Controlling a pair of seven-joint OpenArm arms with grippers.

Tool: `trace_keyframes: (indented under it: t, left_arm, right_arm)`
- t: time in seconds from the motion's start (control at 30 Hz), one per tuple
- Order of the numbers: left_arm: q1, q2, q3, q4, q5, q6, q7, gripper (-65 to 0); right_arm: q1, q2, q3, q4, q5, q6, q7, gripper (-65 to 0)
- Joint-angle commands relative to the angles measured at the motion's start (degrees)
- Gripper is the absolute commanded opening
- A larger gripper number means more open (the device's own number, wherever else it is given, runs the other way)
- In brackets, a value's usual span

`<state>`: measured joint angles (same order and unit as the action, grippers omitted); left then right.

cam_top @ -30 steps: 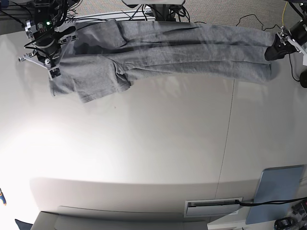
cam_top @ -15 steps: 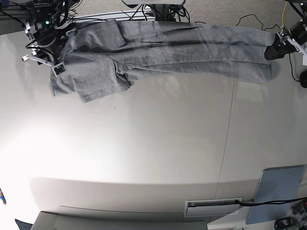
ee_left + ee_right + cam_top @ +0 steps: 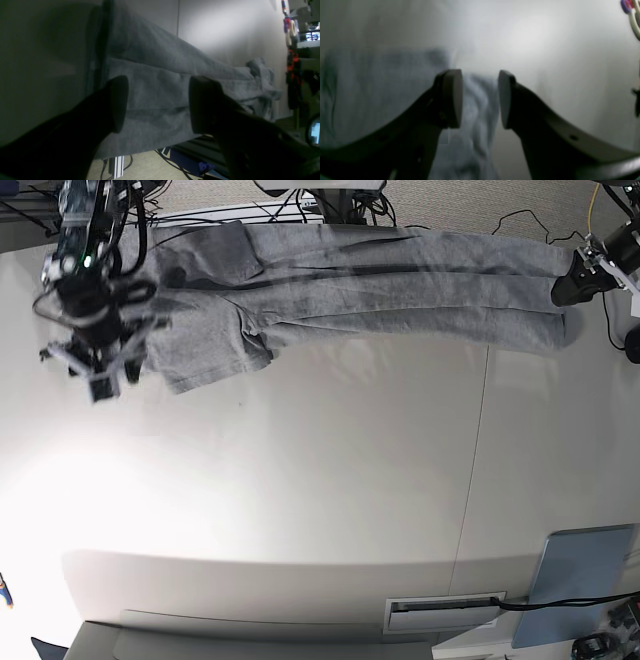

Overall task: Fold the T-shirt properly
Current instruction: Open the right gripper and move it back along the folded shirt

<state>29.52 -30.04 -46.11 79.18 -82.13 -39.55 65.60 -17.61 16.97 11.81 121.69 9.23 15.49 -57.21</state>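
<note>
The heather-grey T-shirt (image 3: 380, 285) lies stretched in a long band along the table's far edge, with a sleeve flap hanging toward me at the left. My right gripper (image 3: 97, 370) hovers over that left end. In the right wrist view its jaws (image 3: 478, 98) stand open, and blurred shirt fabric (image 3: 370, 87) lies below and between the fingers. My left gripper (image 3: 572, 286) sits at the shirt's right end. It is open in the left wrist view (image 3: 160, 105), and folds of the shirt (image 3: 160, 75) run away beneath it.
A pale blue flat board (image 3: 585, 575) lies at the near right corner, beside a white slotted box (image 3: 445, 612). A seam (image 3: 485, 430) crosses the white table. Cables (image 3: 330, 205) hang behind the far edge.
My right gripper has opened and swung away from the far edge toward me, over the left sleeve end. The left arm has not moved.
</note>
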Motion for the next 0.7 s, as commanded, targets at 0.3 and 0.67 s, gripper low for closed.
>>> trace_keyframes:
  t: [0.3,0.67]
  left_arm:
    - [0.0,-1.4,-0.6,1.6,-1.4,-0.4,-0.5,-26.2]
    - [0.0,-1.4,-0.6,1.6,-0.4,-0.4,-0.5,-26.2]
  right_arm:
    - [13.3,-1.3,0.2,-18.9,5.8,0.7,-2.3,-41.0]
    - [19.9,-1.3,0.2,-33.0,15.0,9.4,-4.3,-41.0]
